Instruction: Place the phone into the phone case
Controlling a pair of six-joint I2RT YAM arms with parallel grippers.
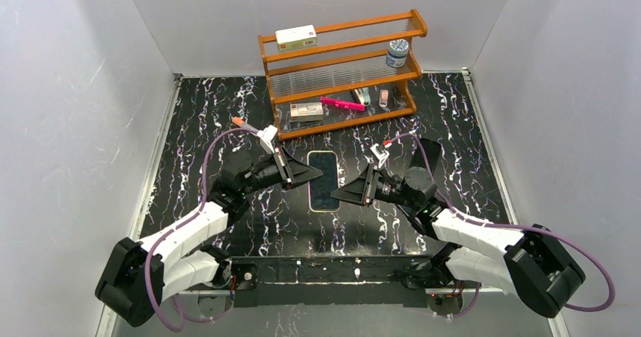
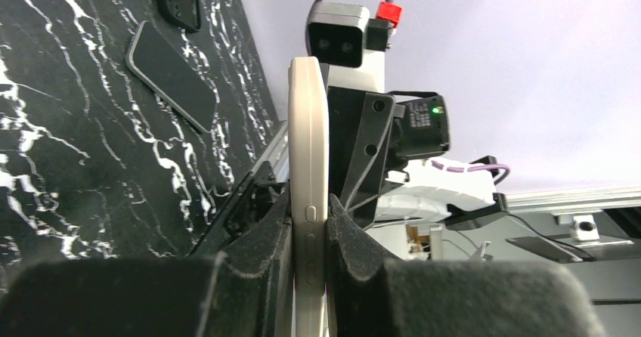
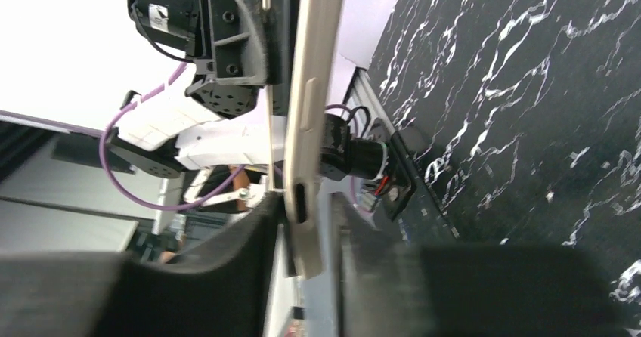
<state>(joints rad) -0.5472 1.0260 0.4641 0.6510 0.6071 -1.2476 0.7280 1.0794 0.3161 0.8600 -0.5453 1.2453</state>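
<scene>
A dark slab is lying flat on the black, white-veined counter (image 2: 68, 163). In the left wrist view its long axis is running diagonally, its long side facing the black case (image 2: 178, 1) just beyond. Only that view is showing the pair. The left claw (image 2: 308, 224) is clenching the pale-rimmed phone (image 1: 323, 180) level over the counter. The right claw (image 3: 308, 216) is closing around its other end. Pale grey walls (image 1: 68, 88) are enclosing everything.
</scene>
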